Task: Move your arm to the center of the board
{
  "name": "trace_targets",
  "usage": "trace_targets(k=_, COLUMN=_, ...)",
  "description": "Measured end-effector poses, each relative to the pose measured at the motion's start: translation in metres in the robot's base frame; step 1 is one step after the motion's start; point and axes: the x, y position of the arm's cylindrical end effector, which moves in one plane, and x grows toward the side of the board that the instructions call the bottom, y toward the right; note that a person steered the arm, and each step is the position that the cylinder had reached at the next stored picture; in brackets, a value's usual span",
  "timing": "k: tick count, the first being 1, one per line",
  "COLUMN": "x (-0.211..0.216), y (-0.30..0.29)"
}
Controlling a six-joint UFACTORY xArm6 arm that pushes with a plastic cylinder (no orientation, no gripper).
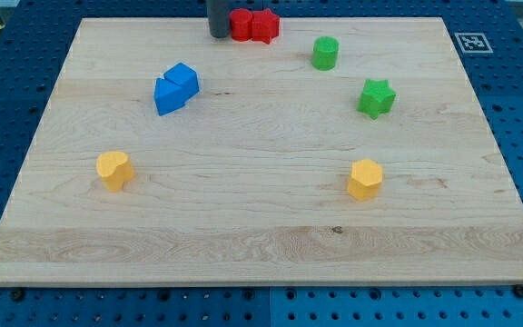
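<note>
Where my tip (218, 34) rests at the board (261, 245) top edge, two red blocks (253, 25) sit touching its right; it has no fingers.

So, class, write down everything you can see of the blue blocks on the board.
The blue blocks look like two pieces pressed together into one cluster, in a matte, saturated blue like painted wood or plastic. Their faces are angular, but the exact shapes are hard to tell. They sit flat on the wooden board in its upper left part, apart from every other block. My tip is at the view's top, well clear of them.
</note>
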Motion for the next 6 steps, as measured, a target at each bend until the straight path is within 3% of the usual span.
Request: trace_targets(k=6, x=0.011, y=-0.024)
